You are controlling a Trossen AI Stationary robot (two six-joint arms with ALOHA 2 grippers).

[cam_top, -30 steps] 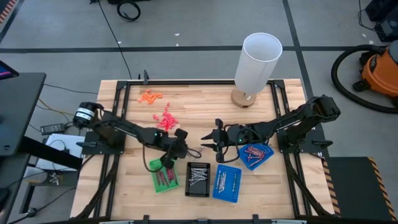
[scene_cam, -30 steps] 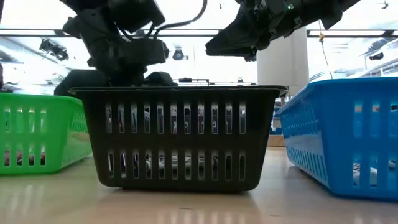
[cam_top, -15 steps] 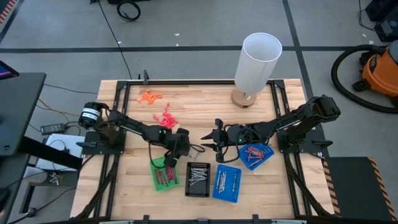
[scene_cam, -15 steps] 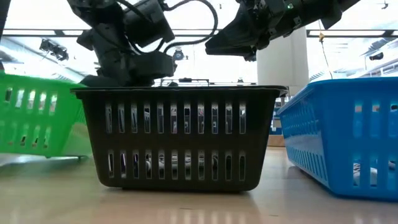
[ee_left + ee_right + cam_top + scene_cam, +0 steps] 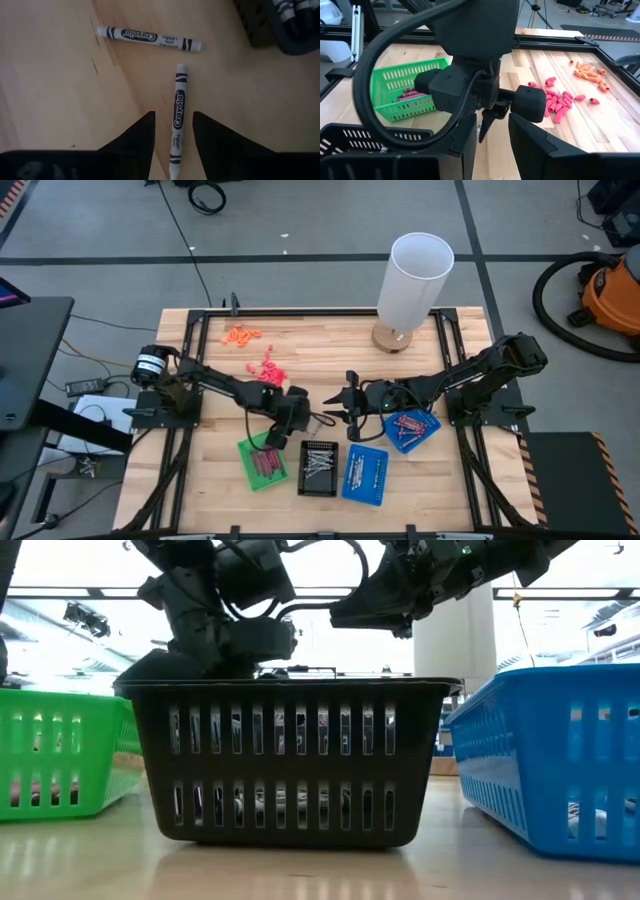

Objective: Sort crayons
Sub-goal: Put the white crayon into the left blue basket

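Two silvery-grey crayons lie flat on the bare wood just beyond the black tray (image 5: 318,468). One crayon (image 5: 177,107) lies between the fingers of my open left gripper (image 5: 174,117), which points steeply down over it (image 5: 298,423); I see no touch. The other crayon (image 5: 150,39) lies crosswise past it. The black tray holds grey crayons (image 5: 318,461). Dark red crayons (image 5: 412,95) lie in the green tray (image 5: 262,461). My right gripper (image 5: 330,408) hangs open and empty above the table, facing the left gripper.
A blue tray (image 5: 364,473) sits right of the black one, and a second blue tray (image 5: 410,429) lies under the right arm. Pink bits (image 5: 268,372) and orange bits (image 5: 241,334) lie at the far left. A tall white cylinder (image 5: 415,275) stands at the far edge.
My left gripper has barely moved, still open, and stands over the loose crayons. The green tray tipped for a moment and has settled flat again.
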